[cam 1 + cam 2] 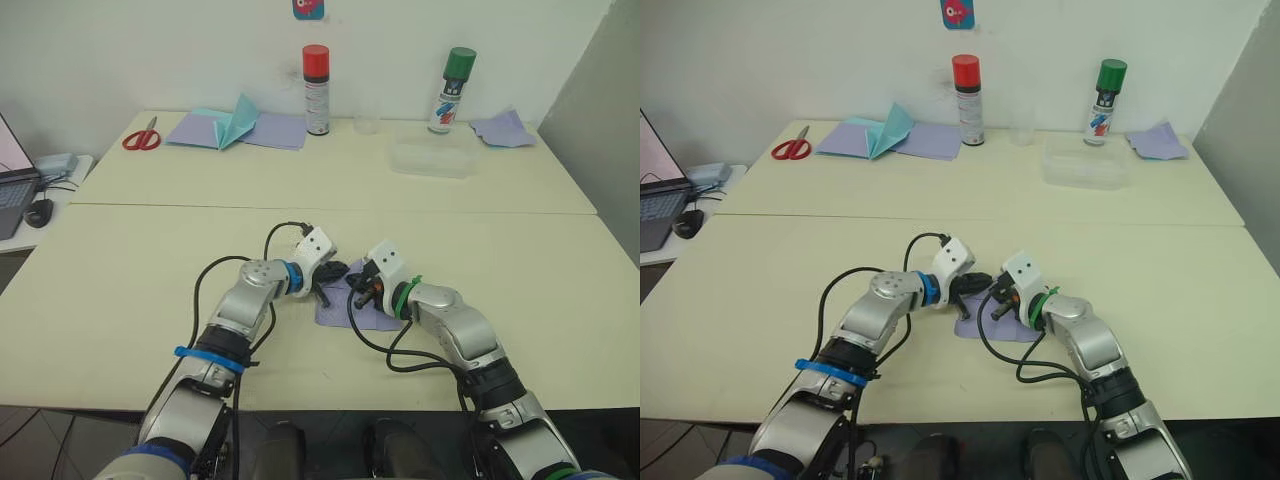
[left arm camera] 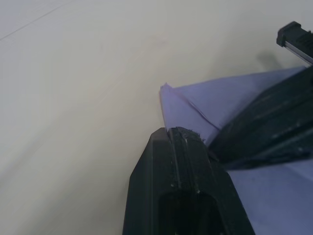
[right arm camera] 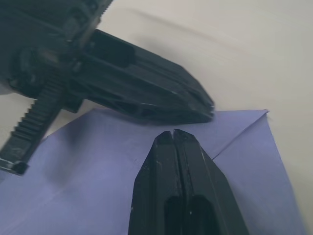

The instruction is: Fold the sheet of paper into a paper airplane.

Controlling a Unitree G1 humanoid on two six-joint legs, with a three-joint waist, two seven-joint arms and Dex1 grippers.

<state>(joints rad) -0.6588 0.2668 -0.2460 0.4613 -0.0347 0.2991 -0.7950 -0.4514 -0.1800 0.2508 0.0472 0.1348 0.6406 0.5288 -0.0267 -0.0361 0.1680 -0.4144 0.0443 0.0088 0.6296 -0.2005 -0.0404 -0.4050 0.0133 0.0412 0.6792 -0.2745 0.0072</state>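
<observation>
The sheet of paper (image 1: 333,308) lies flat on the cream table (image 1: 150,270) near its front middle, pale lavender with a diagonal fold line (image 3: 234,134). My left gripper (image 2: 169,130) is shut, and the sheet's raised far edge (image 2: 165,105) runs into its fingertips. My right gripper (image 3: 173,133) comes in from the opposite side, shut, with its tips resting on top of the sheet just on the near side of the left gripper (image 3: 146,98). The two grippers nearly touch over the paper (image 1: 975,328).
Along the far side of the table are red scissors (image 1: 141,137), a teal folded paper shape (image 1: 232,122) on lavender sheets (image 1: 278,131), a red-capped spray can (image 1: 316,90), a green-capped can (image 1: 452,90), a clear plastic box (image 1: 432,158) and crumpled lavender paper (image 1: 503,128). A laptop (image 1: 12,190) sits off the left edge.
</observation>
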